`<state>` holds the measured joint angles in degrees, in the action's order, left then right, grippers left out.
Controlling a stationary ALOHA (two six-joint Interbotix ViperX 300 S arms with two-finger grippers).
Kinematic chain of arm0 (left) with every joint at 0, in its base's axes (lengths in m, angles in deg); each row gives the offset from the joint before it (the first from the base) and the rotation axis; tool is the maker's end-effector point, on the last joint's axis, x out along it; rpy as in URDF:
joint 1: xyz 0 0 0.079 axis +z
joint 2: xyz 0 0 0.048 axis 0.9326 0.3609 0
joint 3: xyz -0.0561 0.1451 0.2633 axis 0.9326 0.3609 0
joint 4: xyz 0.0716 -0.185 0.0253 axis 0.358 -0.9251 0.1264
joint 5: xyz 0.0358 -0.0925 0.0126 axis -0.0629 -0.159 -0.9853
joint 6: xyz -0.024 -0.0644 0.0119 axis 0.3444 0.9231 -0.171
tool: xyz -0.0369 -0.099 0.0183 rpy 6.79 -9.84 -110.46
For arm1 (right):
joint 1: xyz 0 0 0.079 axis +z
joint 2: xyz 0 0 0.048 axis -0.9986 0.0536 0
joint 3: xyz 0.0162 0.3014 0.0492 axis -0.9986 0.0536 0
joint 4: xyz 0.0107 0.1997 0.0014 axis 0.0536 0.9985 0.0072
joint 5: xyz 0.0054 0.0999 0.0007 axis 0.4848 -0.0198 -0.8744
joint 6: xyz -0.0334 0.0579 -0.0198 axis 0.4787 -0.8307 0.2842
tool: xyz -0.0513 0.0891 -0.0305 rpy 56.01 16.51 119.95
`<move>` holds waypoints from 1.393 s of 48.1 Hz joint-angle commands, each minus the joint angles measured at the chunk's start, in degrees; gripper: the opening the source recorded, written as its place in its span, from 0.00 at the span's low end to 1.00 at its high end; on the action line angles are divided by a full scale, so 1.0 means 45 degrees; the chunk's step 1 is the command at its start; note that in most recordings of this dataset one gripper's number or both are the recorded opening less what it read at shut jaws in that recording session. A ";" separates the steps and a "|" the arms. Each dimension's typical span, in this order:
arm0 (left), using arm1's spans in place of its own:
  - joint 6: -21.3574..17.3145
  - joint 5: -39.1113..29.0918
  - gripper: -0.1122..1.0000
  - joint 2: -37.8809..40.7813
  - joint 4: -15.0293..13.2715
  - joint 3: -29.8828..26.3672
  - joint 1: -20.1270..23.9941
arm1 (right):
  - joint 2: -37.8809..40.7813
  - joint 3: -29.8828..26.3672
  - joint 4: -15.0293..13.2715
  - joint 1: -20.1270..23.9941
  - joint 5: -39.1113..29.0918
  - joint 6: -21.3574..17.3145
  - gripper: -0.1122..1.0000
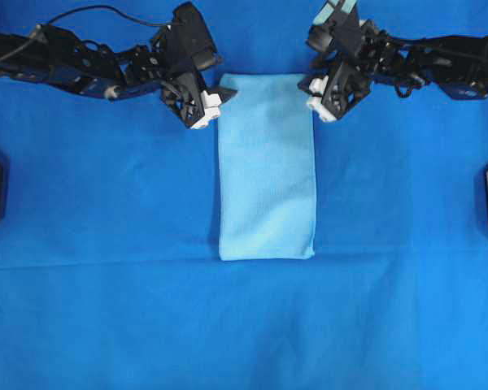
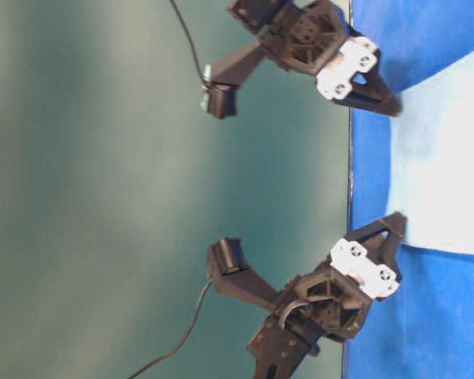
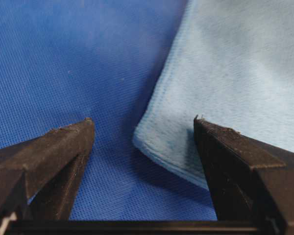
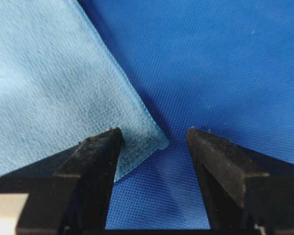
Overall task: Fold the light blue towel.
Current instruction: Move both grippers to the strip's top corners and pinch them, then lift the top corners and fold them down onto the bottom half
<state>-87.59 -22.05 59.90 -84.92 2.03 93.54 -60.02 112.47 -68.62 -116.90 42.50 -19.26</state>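
Blue cloth cover: deep royal-blue table cloth (image 1: 106, 284) is lying flat over the whole work surface, nearest part bare.
Towel: light blue towel (image 1: 267, 166) is lying at the table's middle as a long narrow rectangle, already folded, layered edges showing at its corner in the left wrist view (image 3: 225, 73); near short edge is sitting around mid-table, far short edge is reaching up between the two grippers.
Left gripper: left gripper (image 1: 215, 101) is hovering at the towel's far left corner, jaws spread wide, gripping nothing; in its wrist view the corner is sitting between the two fingers (image 3: 59, 147), nearer the right-hand one.
Right gripper: right gripper (image 1: 313, 89) is hovering at the far right corner, jaws likewise wide apart and empty; in its wrist view the stitched corner of the towel (image 4: 54, 78) is poking into the gap beside the left-hand finger (image 4: 95, 161).
Contact: cannot tell whether fingertips are touching cloth or towel.
Side view: both grippers (image 2: 383, 99) (image 2: 391, 229) are pointing down at the towel's far edge (image 2: 446, 158).
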 commanded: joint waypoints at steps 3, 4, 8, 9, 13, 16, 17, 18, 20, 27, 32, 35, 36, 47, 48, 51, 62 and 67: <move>0.0000 0.0117 0.80 0.0000 0.0000 -0.0254 0.0098 | 0.0039 -0.0273 0.0059 -0.0098 0.0273 -0.0020 0.64; 0.0000 0.0117 0.79 0.0020 0.0000 -0.0254 0.0098 | 0.0059 -0.0293 0.0059 -0.0137 0.0293 0.0000 0.64; 0.0000 0.0117 0.75 0.0098 0.0020 -0.0293 0.0098 | 0.0059 -0.0293 0.0078 -0.0234 0.0391 -0.0020 0.63; -0.0020 0.0117 0.72 0.0098 0.0020 -0.0313 0.0098 | 0.0059 -0.0313 0.0098 -0.0273 0.0410 -0.0020 0.62; -0.0020 0.0117 0.57 0.0176 0.0000 -0.0352 0.0098 | 0.0156 -0.0313 0.0098 -0.0371 0.0371 -0.0039 0.57; -0.0020 0.0117 0.44 0.0234 0.0000 -0.0410 0.0098 | 0.0254 -0.0313 0.0098 -0.0391 0.0352 -0.0059 0.49; -0.0020 0.0117 0.40 0.0273 0.0020 -0.0410 0.0078 | 0.0293 -0.0293 0.0098 -0.0391 0.0332 -0.0078 0.46; -0.0020 0.0117 0.35 0.0293 0.0020 -0.0430 0.0078 | 0.0352 -0.0273 0.0117 -0.0391 0.0332 -0.0098 0.41; -0.0020 0.0117 0.28 0.0332 0.0020 -0.0449 0.0039 | 0.0449 -0.0254 0.0137 -0.0391 0.0312 -0.0117 0.31; -0.0039 0.0059 0.15 0.0391 0.0000 -0.0410 0.0039 | 0.0566 -0.0137 0.0352 -0.0391 0.0352 -0.0137 0.15; -0.0039 0.0020 0.15 0.0332 0.0000 -0.0371 0.0020 | 0.0566 -0.0137 0.0371 -0.0391 0.0371 -0.0137 0.15; -0.0039 0.0020 0.15 0.0313 0.0020 -0.0352 0.0020 | 0.0547 -0.0117 0.0371 -0.0391 0.0371 -0.0137 0.15; -0.0059 0.0000 0.15 0.0313 0.0000 -0.0352 0.0020 | 0.0527 -0.0117 0.0391 -0.0391 0.0371 -0.0137 0.15; -0.1387 -0.0527 0.15 -0.0410 0.0020 -0.0508 0.0020 | -0.0449 -0.0039 0.0410 -0.0391 0.0137 -0.0137 0.15; -0.1504 -0.0566 0.15 -0.0508 0.0020 -0.0527 0.0020 | -0.0586 -0.0020 0.0410 -0.0391 0.0098 -0.0137 0.15; -0.1738 -0.0703 0.15 -0.0840 0.0020 -0.0605 0.0078 | -0.1016 0.0000 0.0410 -0.0391 -0.0059 -0.0137 0.15; -0.1914 -0.0938 0.15 -0.1406 0.0000 -0.0781 0.0508 | -0.1934 -0.0020 0.0352 -0.0527 -0.0527 -0.0098 0.15; -0.1914 -0.0938 0.15 -0.1387 0.0020 -0.0840 0.0586 | -0.1953 -0.0020 0.0332 -0.0684 -0.0664 -0.0078 0.15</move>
<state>-96.11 -26.44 55.42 -84.92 -0.61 95.47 -67.32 112.91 -66.95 -119.18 39.77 -19.61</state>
